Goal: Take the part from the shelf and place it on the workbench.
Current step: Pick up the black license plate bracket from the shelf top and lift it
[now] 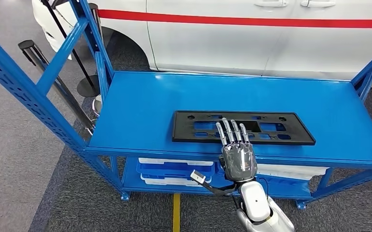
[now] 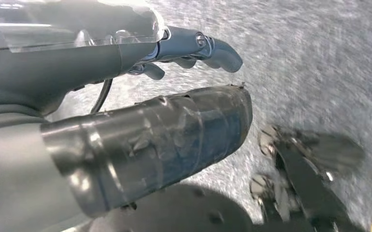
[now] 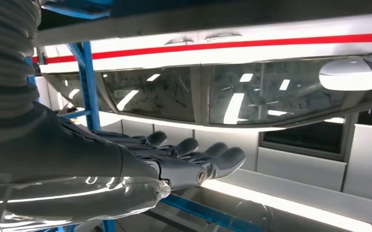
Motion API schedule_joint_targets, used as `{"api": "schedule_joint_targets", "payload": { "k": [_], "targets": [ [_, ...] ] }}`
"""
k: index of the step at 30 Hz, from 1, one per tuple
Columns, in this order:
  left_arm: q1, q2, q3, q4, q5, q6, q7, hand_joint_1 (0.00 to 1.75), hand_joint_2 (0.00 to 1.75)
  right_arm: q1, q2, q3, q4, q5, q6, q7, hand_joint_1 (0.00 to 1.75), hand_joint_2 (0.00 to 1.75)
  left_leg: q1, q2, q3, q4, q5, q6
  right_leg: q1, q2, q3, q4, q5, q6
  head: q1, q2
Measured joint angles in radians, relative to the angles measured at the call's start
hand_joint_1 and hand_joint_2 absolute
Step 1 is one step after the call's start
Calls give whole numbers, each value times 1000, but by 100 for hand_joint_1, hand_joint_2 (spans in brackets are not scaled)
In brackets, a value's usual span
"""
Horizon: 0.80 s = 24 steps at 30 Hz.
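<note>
A long, flat black plastic part [image 1: 242,127], rectangular with several cut-out slots and holes, lies flat on the top surface of a blue metal shelf [image 1: 140,106]. It sits lengthwise near the front edge of the shelf, slightly towards the right half, with bare blue surface around it on all sides.

In the head view, the robot's right hand [image 1: 236,150] reaches up from below over the front edge of the shelf. Its fingers [image 1: 231,131] are stretched out straight and side by side, lying over the front edge of the black part around its middle. They hold nothing; whether they press on the part or hover just above it cannot be told. The right wrist view shows the same fingers [image 3: 193,154] extended and flat, with nothing between them.

The left hand [image 2: 140,96] appears in the left wrist view above grey speckled carpet [image 2: 319,63]. Its fingers [image 2: 213,48] are curled in slightly and its thick taped thumb [image 2: 164,140] juts forward; nothing is in its grasp.

On a lower level of the shelf, white and blue trays [image 1: 174,173] are stacked beneath the front edge. Behind the shelf stands a white car with a red stripe [image 1: 251,29]. A yellow line [image 1: 176,212] marks the grey floor in front of the shelf.
</note>
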Motion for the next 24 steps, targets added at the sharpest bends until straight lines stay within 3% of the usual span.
{"api": "schedule_joint_targets", "payload": {
  "k": [3,4,5,7,9,13,15,18,19,20,21,24],
  "targets": [
    [-2,0,1,0,0,0,0,0,0,2,0,0,1,0,3,1,0,175,0,0,6,-2,-10,11,-7,0,-105,187,-68,10,0,0],
    [-2,0,1,0,0,-2,-1,0,0,4,0,0,1,0,4,1,0,175,0,-1,11,-2,-18,12,-10,0,-134,227,-66,13,0,0],
    [-2,0,2,0,0,-4,-2,0,0,4,0,1,2,0,5,1,0,175,1,-2,18,-2,-25,12,-13,0,-142,228,-44,15,0,0],
    [0,-1,3,0,0,-5,-4,0,0,4,0,1,2,0,5,1,0,175,2,-2,42,-1,-38,7,-18,-1,-100,116,43,16,1,0],
    [1,-1,3,1,0,-5,-5,0,0,3,0,1,2,0,6,1,0,175,0,-2,58,1,-48,-5,-16,0,-46,1,89,14,1,0],
    [-4,-1,6,2,-5,-3,-8,0,0,0,-1,2,4,-5,19,-11,0,175,0,-1,58,-1,-54,-26,-11,2,-28,-40,78,-2,0,0],
    [-5,-1,6,2,-6,-2,-9,0,0,-2,-1,2,4,-7,25,-17,0,175,2,0,45,33,-79,-34,-14,2,-18,-50,77,-14,0,0],
    [-4,-1,9,2,-6,-2,-12,0,0,-5,-1,2,7,-29,58,-40,0,175,3,1,-51,210,-149,-40,-12,-2,-8,-55,70,-28,0,0],
    [-3,-2,11,2,-6,-2,-13,0,0,-6,-1,3,10,-41,74,-48,0,175,3,1,-83,261,-159,-41,-10,-2,-6,-55,68,-30,0,0],
    [-2,-2,12,2,-6,-2,-14,0,0,-8,-1,4,13,-52,89,-53,0,175,3,1,-102,280,-151,-41,-9,-2,-4,-55,66,-32,0,0],
    [-1,-2,14,2,-6,-2,-14,0,0,-10,-2,4,16,-59,101,-56,0,175,3,1,-101,261,-124,-40,-8,-2,0,-54,63,-32,0,0],
    [-1,-1,20,2,-6,-2,-17,0,0,-22,-3,6,25,-69,117,-57,0,175,0,1,-29,79,-18,-29,-4,1,14,-52,52,-27,1,0]
  ]
}}
